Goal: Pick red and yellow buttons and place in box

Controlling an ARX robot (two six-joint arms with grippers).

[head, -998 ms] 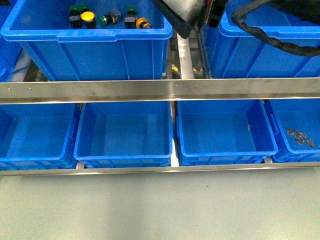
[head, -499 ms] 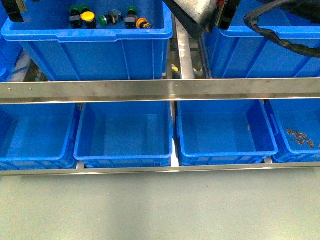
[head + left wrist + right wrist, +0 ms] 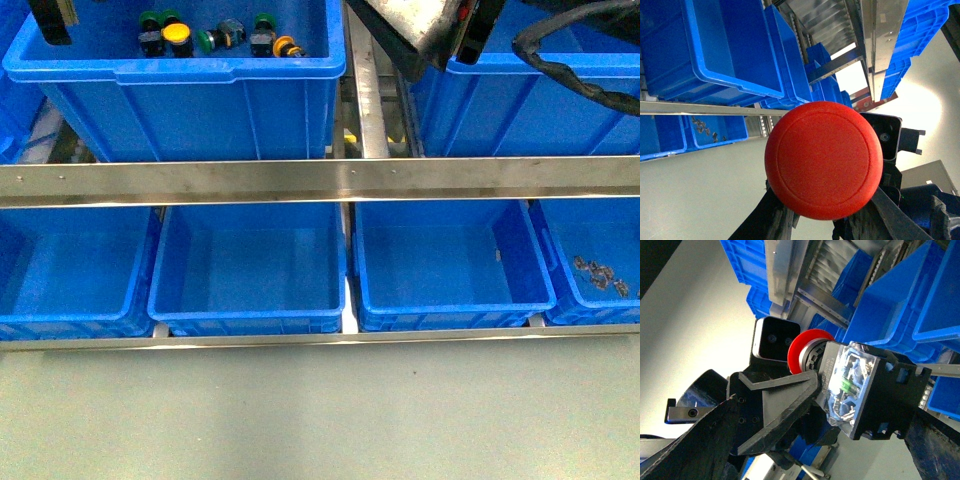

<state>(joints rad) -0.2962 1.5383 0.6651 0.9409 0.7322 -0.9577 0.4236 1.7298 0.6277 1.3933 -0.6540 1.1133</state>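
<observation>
My left gripper (image 3: 825,212) is shut on a red button (image 3: 823,160), whose round cap fills the left wrist view and faces the camera. My right gripper (image 3: 855,412) is shut on another red button (image 3: 802,354), gripped by its black and clear body (image 3: 862,390). In the front view, yellow buttons (image 3: 176,33) (image 3: 288,46) lie among green-capped ones in the upper left blue bin (image 3: 190,72). The right arm (image 3: 430,30) shows at the top edge, and a dark part of the left arm (image 3: 50,20) at the top left. Empty blue boxes (image 3: 250,320) (image 3: 455,305) stand in the lower row.
A steel rail (image 3: 320,180) runs across between the upper and lower rows. An upper right blue bin (image 3: 540,100) sits behind the right arm's black cable (image 3: 570,75). The far right lower bin (image 3: 600,275) holds small metal parts. Grey floor (image 3: 320,420) lies in front.
In the front view the right arm has shifted right and slightly down along the top edge. A dark part of the left arm has come into view at the top left.
</observation>
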